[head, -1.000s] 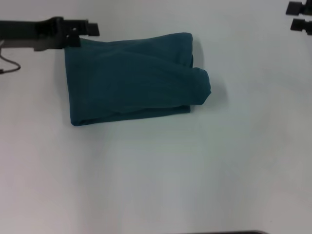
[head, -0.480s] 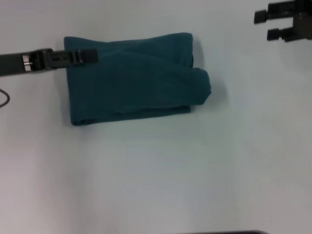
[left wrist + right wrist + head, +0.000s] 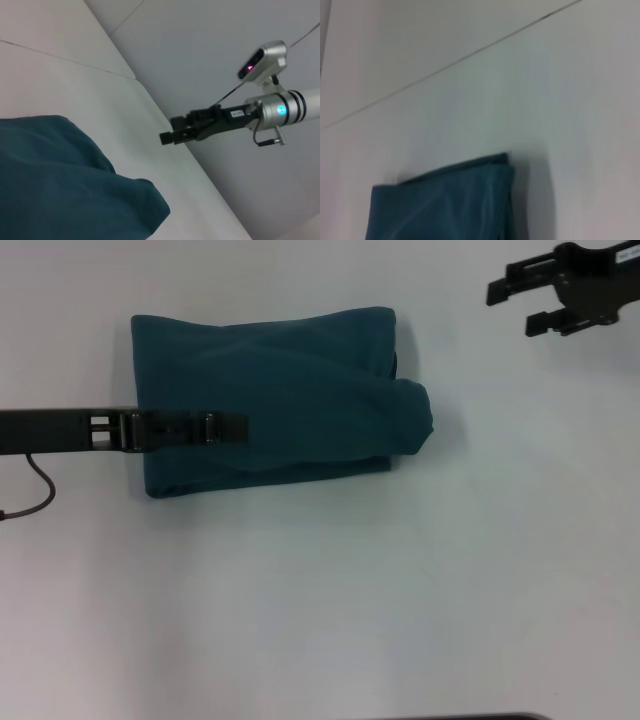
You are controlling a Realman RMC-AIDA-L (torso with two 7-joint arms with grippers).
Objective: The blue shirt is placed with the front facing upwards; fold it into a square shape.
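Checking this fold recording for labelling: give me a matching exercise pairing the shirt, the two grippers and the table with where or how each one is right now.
Things:
1. blue shirt
2. left gripper
3. right gripper
4. table

Places or states:
A. off the cloth, at the far right corner of the head view, fingers apart
B. white surface under everything
C. over the shirt's left part, reaching in from the left edge
D. folded into a rough rectangle, with a rounded bulge on its right side

Pairs: 1-D, 2-C, 3-A, 4-B

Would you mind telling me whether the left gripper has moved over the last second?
Yes. The left gripper has moved from the blue shirt's far left corner toward the robot and inward, over the cloth.
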